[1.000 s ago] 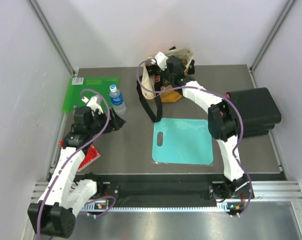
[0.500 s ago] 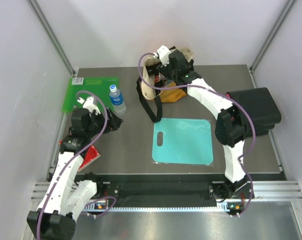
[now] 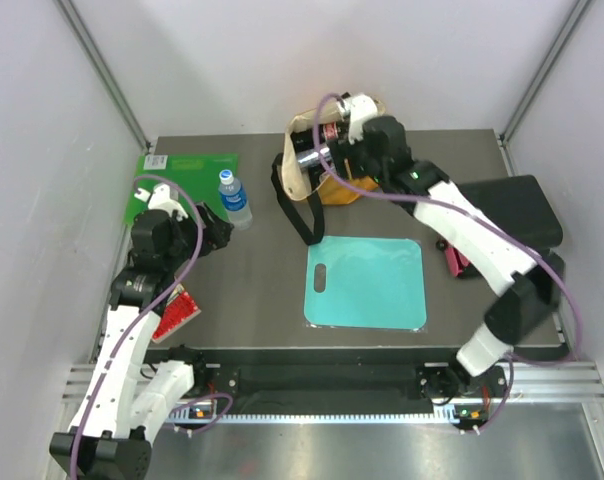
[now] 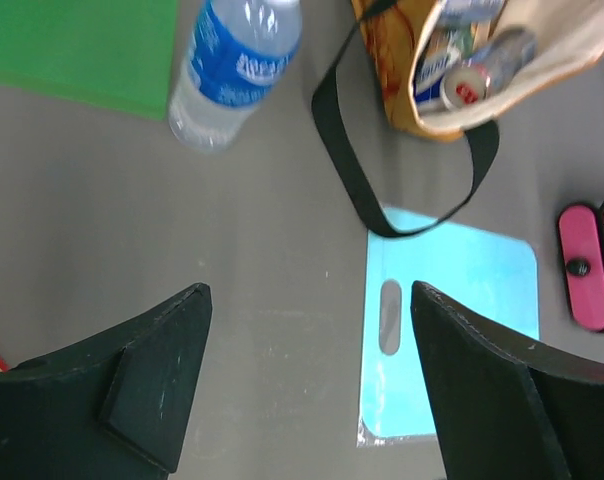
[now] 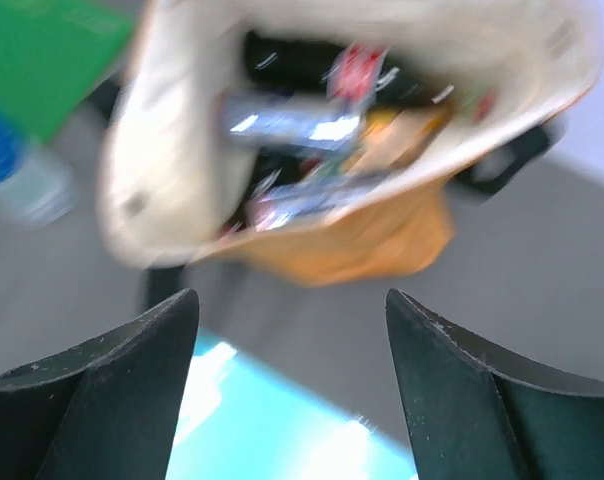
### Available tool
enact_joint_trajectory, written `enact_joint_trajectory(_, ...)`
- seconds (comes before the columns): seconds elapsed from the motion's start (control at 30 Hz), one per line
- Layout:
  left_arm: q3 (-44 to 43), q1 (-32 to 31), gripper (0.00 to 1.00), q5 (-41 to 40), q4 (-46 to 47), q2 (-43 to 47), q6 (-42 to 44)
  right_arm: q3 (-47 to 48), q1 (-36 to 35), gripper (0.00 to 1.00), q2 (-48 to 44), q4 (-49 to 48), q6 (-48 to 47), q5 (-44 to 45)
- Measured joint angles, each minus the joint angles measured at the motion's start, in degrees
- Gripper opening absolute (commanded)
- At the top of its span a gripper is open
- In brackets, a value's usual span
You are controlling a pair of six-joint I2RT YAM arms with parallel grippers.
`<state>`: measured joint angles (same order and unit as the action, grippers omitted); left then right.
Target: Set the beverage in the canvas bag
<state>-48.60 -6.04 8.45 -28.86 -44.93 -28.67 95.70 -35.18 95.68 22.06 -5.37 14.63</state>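
The beverage, a clear water bottle (image 3: 234,197) with a blue label, stands on the grey table beside the green board; it also shows in the left wrist view (image 4: 237,70). The mustard-yellow canvas bag (image 3: 327,175) lies at the back centre, mouth open, with a can (image 4: 482,75) and packets inside. My left gripper (image 3: 214,232) is open and empty, short of the bottle, to its near left (image 4: 307,380). My right gripper (image 3: 344,160) is open and empty, above the bag's mouth (image 5: 292,390). The bag (image 5: 352,150) is blurred in the right wrist view.
A green board (image 3: 182,185) lies at the back left. A teal cutting mat (image 3: 367,280) lies in the middle. A black case (image 3: 512,215) stands at the right, with pink objects (image 3: 452,260) beside it. A red packet (image 3: 177,310) lies near the left arm. The bag's black strap (image 4: 382,190) trails onto the table.
My right arm has swung its elbow out to the right and the gripper has risen over the bag, uncovering the pink objects. My left gripper has drawn back left, away from the bottle.
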Motion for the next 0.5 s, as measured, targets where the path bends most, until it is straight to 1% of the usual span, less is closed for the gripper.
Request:
enact_joint_trajectory(0.07,-2.3,0.0,0.84,-1.7,-0.2,-0.2,0.0,-8.1,-1.1,0.75,-6.9,-0.3,5.1,-3.8)
enact_joint_trajectory(0.13,-4.3,0.0,0.84,-3.5,-0.3,-0.6,0.0,-16.2,-2.8,0.78,-14.0,-1.2,9.5,-6.8)
enact_joint_trajectory(0.17,-5.1,0.0,0.83,-4.1,-0.3,-0.9,0.0,-19.2,-3.6,0.85,-16.6,-1.6,10.8,-7.8)
enact_joint_trajectory(0.27,-7.3,0.0,0.82,-6.0,-0.3,-2.3,0.0,-29.5,-7.3,0.97,-26.1,-3.7,14.6,-10.5)
enact_joint_trajectory(0.3,-7.6,0.0,0.82,-6.7,-0.3,-2.8,0.0,-32.1,-8.1,1.00,-29.1,-4.0,15.4,-11.3)
enact_joint_trajectory(0.4,-7.9,0.0,0.82,-6.8,-0.2,-4.8,0.4,-37.7,-8.8,1.00,-36.9,-5.0,16.6,-12.5)
enact_joint_trajectory(0.5,-8.7,0.0,0.83,-5.6,0.0,-8.6,1.4,-42.5,-8.8,1.00,-45.1,-6.6,16.7,-12.2)
